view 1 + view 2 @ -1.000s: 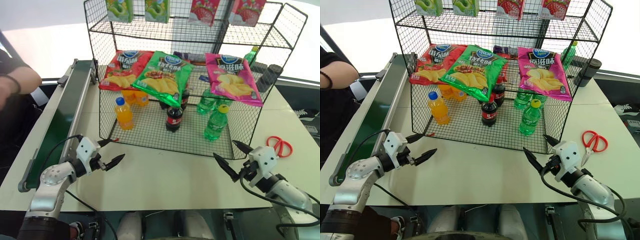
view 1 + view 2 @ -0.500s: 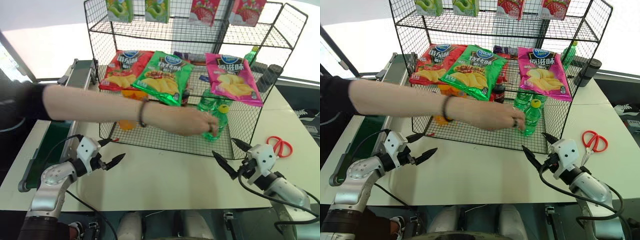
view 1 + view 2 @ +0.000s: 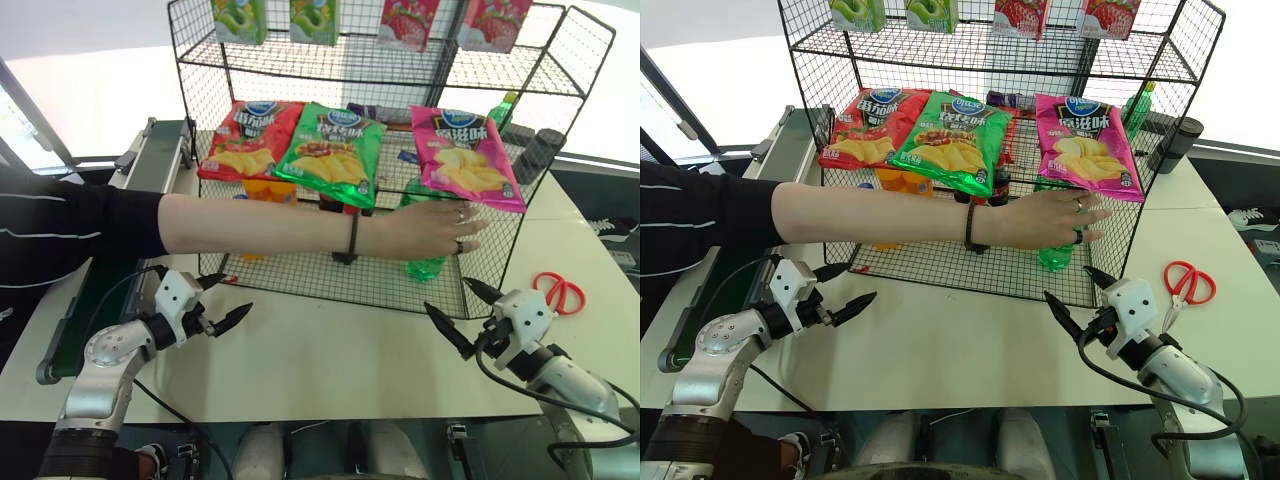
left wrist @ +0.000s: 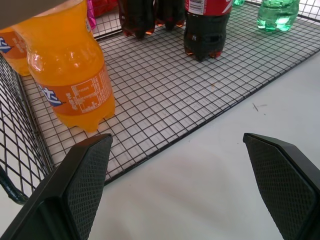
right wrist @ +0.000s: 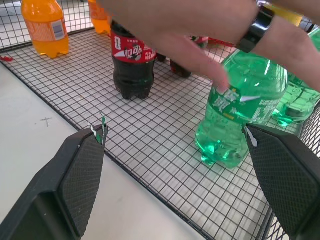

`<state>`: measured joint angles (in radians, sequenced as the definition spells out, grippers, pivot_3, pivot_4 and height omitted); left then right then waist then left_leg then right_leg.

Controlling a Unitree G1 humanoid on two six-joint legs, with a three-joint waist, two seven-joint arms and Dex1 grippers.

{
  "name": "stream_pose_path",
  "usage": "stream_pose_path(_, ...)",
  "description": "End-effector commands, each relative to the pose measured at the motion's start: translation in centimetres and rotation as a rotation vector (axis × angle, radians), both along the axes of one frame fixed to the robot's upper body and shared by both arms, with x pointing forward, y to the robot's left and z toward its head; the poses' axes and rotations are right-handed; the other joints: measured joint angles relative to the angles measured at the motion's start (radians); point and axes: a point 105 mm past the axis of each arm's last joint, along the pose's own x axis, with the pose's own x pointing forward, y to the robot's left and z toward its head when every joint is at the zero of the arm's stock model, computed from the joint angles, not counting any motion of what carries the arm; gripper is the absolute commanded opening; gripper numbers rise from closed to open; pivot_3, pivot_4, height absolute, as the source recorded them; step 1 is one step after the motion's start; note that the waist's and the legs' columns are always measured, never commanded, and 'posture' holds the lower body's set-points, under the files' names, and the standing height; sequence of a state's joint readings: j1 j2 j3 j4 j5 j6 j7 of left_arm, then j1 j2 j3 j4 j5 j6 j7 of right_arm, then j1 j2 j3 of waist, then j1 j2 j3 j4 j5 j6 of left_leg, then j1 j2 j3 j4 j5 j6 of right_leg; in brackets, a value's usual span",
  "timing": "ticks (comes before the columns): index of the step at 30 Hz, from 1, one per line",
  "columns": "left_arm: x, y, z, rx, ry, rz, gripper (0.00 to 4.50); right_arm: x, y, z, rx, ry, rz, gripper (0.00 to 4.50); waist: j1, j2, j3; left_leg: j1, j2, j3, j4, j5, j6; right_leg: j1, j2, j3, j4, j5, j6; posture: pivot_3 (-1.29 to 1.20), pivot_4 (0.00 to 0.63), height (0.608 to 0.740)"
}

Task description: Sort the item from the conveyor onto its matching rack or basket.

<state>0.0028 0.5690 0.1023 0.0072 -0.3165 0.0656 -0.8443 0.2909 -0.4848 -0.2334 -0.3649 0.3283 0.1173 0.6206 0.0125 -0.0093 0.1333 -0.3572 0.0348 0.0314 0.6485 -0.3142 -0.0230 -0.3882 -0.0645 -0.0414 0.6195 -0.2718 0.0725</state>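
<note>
Right now a person's hand (image 3: 432, 228) reaches across the wire rack (image 3: 300, 268) and rests on the green bottle (image 5: 240, 107), which stands on the bottom tier (cola bottle (image 5: 131, 62) nearby). Both the left gripper (image 3: 225, 304) and the right gripper (image 3: 458, 312) hover over the table (image 3: 330, 350) with fingers spread, holding nothing.

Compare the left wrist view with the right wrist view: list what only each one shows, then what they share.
Left wrist view alone: a big orange-juice bottle up close at the wire shelf's near corner.

Right wrist view alone: a person's hand reaching over the green bottle, touching its label.

Shared: the black wire rack floor, a cola bottle with a red label, the white table, and each arm's own gripper, open and empty.
</note>
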Motion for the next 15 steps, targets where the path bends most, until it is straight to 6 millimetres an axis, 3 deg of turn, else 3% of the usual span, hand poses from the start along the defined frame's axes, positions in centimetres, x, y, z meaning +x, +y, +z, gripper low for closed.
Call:
stream_pose_path(1,0.1,-0.02,0.7,-0.005,-0.025,-0.002,4.5,0.02,0.17,0.66,-0.002,-0.037,0.01,4.47,0.0,0.0,0.0,0.0,0.0,0.0,0.0,0.0,0.0,0.0,0.0,0.0,0.0,0.0,0.0,0.0,0.15,0.74)
stream_pose_path(15,0.02,-0.25,0.75,-0.008,-0.024,-0.006,4.5,-0.02,0.39,0.77,-0.003,-0.038,0.011,4.47,0.0,0.0,0.0,0.0,0.0,0.0,0.0,0.0,0.0,0.0,0.0,0.0,0.0,0.0,0.0,0.0,0.15,0.74)
